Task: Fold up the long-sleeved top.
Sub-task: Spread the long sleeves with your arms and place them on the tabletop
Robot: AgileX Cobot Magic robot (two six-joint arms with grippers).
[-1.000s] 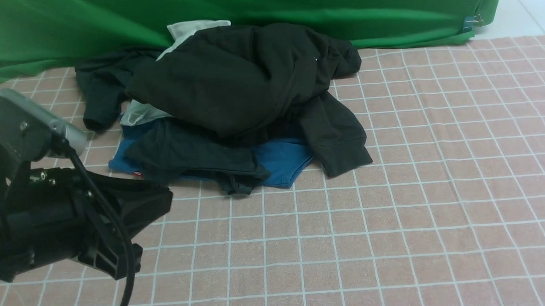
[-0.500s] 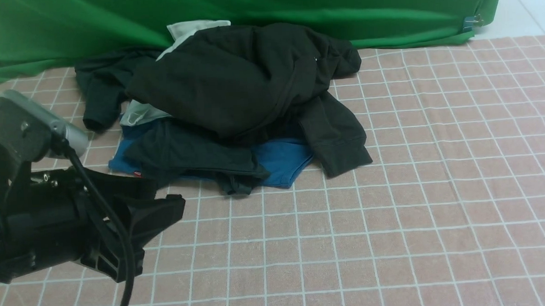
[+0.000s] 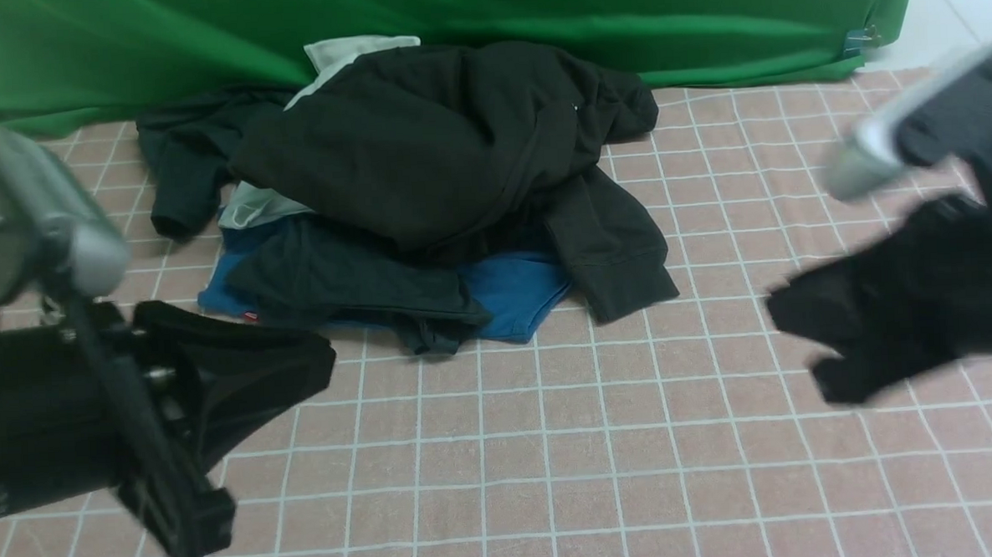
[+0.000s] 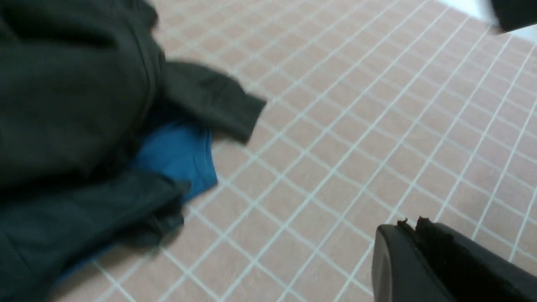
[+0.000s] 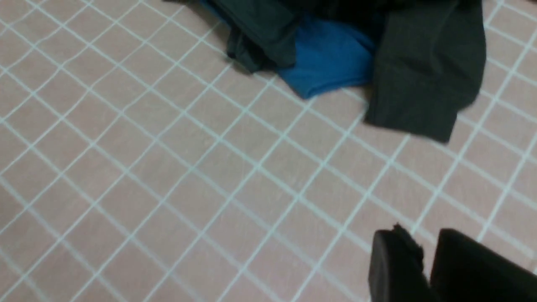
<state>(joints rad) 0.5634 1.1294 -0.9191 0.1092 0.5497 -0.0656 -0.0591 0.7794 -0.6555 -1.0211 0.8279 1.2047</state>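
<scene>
The left gripper [image 4: 413, 228] has its jaws pressed together, empty, over the checked cloth [image 4: 335, 126]. The top [image 4: 63, 84] lies heaped on a blue garment [image 4: 176, 155], its sleeve [image 4: 209, 100] spilling onto the cloth just right of the blue.

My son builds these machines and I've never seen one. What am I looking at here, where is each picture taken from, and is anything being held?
This is a two-armed robot. The wide picture looks forward from between its arms: the left gripper shows at the left, the right gripper, blurred, at the right. The other two pictures come from cameras on each wrist, looking past the fingers. On the pink checked cloth lies a heap of clothes: a big black long-sleeved top over a blue garment, a dark tee and a white shirt. Neither gripper holds anything: the left is shut, the right slightly open, both apart from the heap.
</scene>
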